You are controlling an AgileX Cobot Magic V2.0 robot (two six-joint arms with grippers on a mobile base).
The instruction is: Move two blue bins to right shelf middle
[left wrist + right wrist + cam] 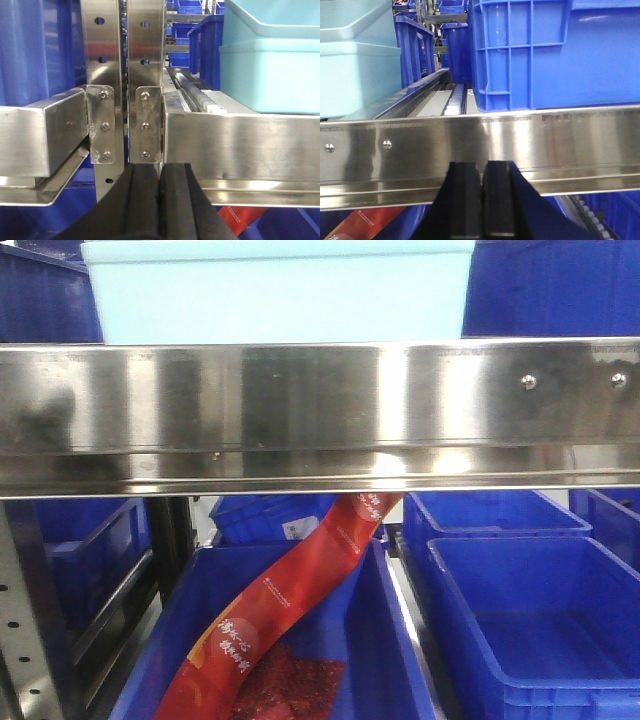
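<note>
Both grippers are just parked in front of the steel shelf rail right now. The left gripper has its jaws pressed together with nothing between them, sitting right below the spot where two shelf uprights meet. The right gripper is the same deal, pinched closed on nothing, just under the rail.

The pale blue bins look stacked, one nested in the other, sitting on the shelf above and to the right of the left jaws, and above-left of the right jaws. A dark blue crate sits above-right of those. Lower down, a red packet strip hangs into a dark blue bin.
</note>
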